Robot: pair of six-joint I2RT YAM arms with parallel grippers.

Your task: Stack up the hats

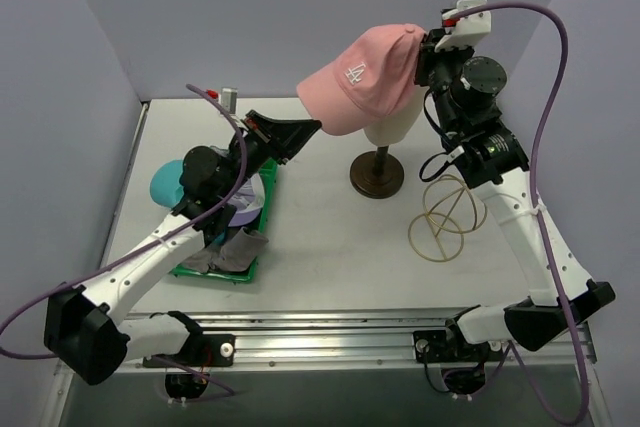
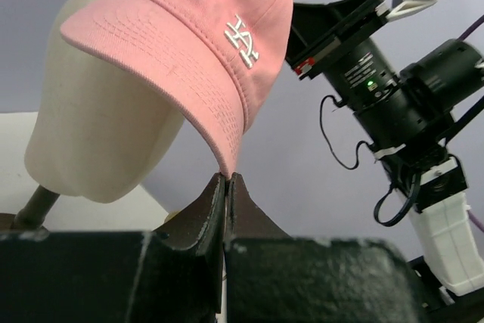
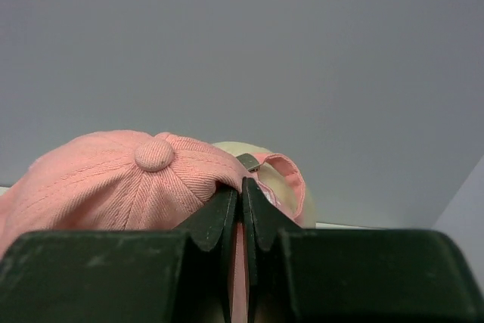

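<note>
- Left end effector [image 2: 228, 179]: we read the jaws as closed on the front edge of the pink cap [image 2: 189, 43], with only the thin tip of the brim between them.
- Right end effector [image 3: 242, 187]: closed on the rear of the same cap, beside the back opening, with pink fabric pinched in the grip.
- We take this front-and-back hold as a way to stretch the soft cap open, so that the crown goes over the mannequin head [image 1: 392, 125] without folding.
- The pink cap is held in the air in front of the head, tilted, brim sloping down toward the left arm [image 1: 150, 257]. It is not yet seated.
- The other hats sit bunched in the green tray [image 1: 220, 275] at the left, partly under that arm: teal bucket hat [image 1: 163, 184], lavender cap [image 1: 243, 209], grey bucket hat [image 1: 240, 247].
- The tabletop [image 1: 320, 247] is pale and smooth. The head's dark round base [image 1: 377, 177] stands mid-field, and a gold wire stand [image 1: 447, 212] is just beside the right arm [image 1: 520, 217].
- Plain lavender-grey walls [image 1: 300, 7] close three sides, and a metal rail [image 1: 330, 332] at the near edge carries both arms.
</note>
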